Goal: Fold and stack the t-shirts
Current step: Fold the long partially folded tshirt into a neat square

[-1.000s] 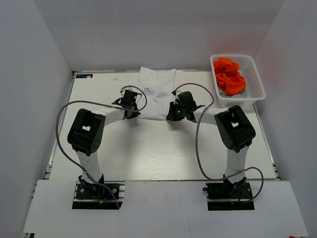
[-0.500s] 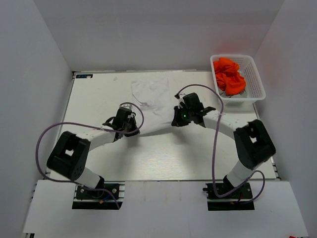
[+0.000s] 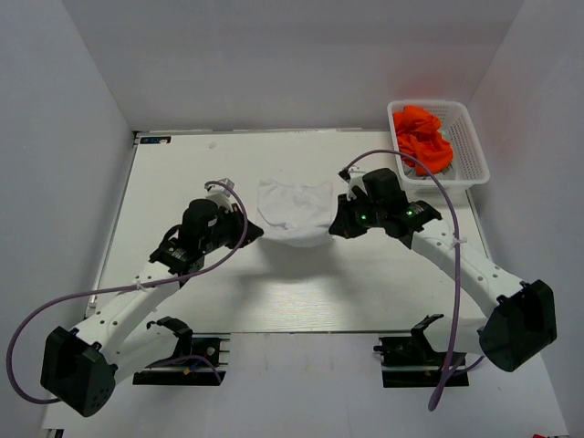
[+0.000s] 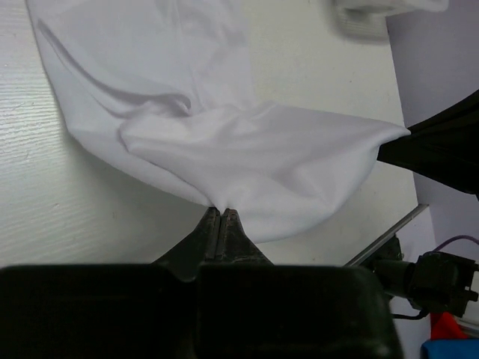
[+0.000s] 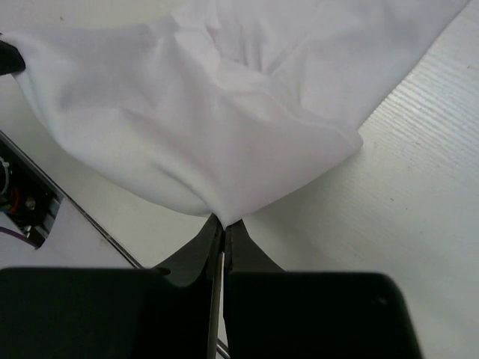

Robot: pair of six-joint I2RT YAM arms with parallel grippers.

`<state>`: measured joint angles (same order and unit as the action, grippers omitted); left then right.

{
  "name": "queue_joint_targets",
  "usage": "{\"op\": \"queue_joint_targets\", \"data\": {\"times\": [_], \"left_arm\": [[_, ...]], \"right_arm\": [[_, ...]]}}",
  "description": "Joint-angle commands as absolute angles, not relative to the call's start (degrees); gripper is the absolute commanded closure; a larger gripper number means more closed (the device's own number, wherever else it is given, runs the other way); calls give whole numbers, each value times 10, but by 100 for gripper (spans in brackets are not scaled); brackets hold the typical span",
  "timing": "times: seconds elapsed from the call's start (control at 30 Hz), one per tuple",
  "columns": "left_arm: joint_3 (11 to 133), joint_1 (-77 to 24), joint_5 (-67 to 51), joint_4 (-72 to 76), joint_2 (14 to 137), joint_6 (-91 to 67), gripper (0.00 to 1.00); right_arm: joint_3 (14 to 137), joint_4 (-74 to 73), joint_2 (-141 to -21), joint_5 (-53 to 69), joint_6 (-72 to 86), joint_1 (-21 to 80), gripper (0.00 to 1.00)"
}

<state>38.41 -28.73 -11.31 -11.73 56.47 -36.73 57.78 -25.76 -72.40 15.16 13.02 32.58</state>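
The white t-shirt (image 3: 294, 210) hangs slack between my two grippers above the middle of the table, its far part lying spread out on the table. My left gripper (image 3: 253, 231) is shut on its left edge; in the left wrist view the jaws (image 4: 221, 212) pinch the cloth (image 4: 247, 157). My right gripper (image 3: 336, 224) is shut on its right edge; in the right wrist view the jaws (image 5: 224, 221) pinch the cloth (image 5: 217, 127). The orange t-shirts (image 3: 422, 137) lie crumpled in the basket at the back right.
The white lattice basket (image 3: 474, 155) stands at the table's back right corner. The white table (image 3: 182, 173) has walls behind and at both sides. Purple cables loop from both arms.
Both grippers have pulled the white t-shirt off the far part of the table toward the near side and lifted its near part. The arms have stretched out and spread wider apart.
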Motion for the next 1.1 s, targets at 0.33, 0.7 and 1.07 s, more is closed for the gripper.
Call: {"op": "queue_joint_targets", "data": {"times": [0.33,0.7,1.07], "left_arm": [[459,-277,30,-132,605,-425,100],[567,-277,105,-126,716,-407,100],[664,-272,185,-132,840,-402,100]], "right_arm": [[625,-182,-769,179,168,286,100],[673,-134,-830,226,175,231,100],[729,-127,-924,303,191,180,100]]}}
